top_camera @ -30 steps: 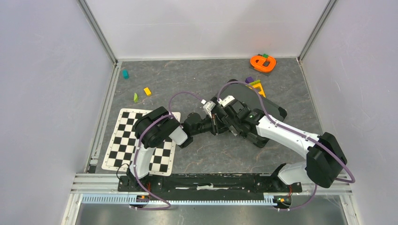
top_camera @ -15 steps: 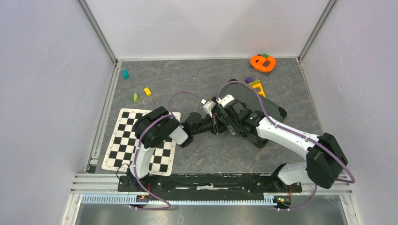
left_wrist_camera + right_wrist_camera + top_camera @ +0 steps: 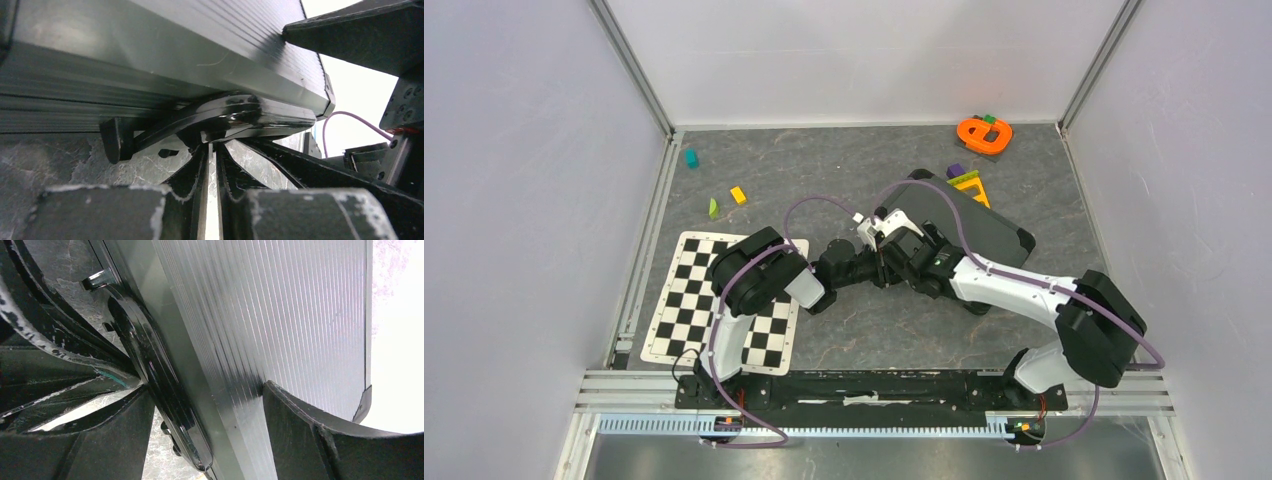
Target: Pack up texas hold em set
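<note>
Closed black briefcase (image 3: 989, 228) lies flat on the surface (image 3: 824, 170), right of centre. Left end effector (image 3: 211, 150): fingers almost together, tips against the handle (image 3: 250, 112). Right end effector (image 3: 205, 390): fingers wide apart, straddling the handle-side edge and ribbed lid.

No text, label, brand, number or sign can be read in any view. The ribbed lid of the black briefcase (image 3: 989, 228), seen close up by both wrist cameras, shows no legible marking. The checkered mat (image 3: 686, 300) carries black and white squares and, along its white border, small marks too small to read.
</note>
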{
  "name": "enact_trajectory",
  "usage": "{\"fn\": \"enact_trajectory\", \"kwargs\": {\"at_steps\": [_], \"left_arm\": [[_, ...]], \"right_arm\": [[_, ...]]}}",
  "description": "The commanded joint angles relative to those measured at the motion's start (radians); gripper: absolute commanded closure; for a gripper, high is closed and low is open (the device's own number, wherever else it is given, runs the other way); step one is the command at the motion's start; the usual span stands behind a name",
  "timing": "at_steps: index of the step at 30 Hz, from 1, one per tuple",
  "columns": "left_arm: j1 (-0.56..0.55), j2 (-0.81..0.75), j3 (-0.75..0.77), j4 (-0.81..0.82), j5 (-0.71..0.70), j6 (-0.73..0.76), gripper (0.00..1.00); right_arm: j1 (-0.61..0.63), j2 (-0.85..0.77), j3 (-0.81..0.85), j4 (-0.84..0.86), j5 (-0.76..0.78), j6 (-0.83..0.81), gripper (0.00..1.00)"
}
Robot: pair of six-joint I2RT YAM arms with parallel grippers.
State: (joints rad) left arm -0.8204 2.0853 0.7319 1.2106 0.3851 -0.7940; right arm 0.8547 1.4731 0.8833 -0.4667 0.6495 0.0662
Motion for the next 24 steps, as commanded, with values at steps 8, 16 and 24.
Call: {"fn": "enact_trajectory", "kwargs": {"at_steps": [8, 16, 24], "left_arm": [[-0.051, -0.023, 0.016, -0.123, -0.141, -0.051, 0.87], [-0.07, -0.046, 0.047, -0.307, -0.227, -0.005, 0.87], [-0.075, -0.093, 0.031, -0.386, -0.305, 0.015, 0.87]], "right_arm": [[-0.023, 0.063, -0.095, 0.001, -0.11, 0.132, 0.63], [-0.024, 0.051, -0.099, 0.009, -0.141, 0.128, 0.66], [-0.026, 0.036, -0.104, 0.018, -0.172, 0.127, 0.71]]}}
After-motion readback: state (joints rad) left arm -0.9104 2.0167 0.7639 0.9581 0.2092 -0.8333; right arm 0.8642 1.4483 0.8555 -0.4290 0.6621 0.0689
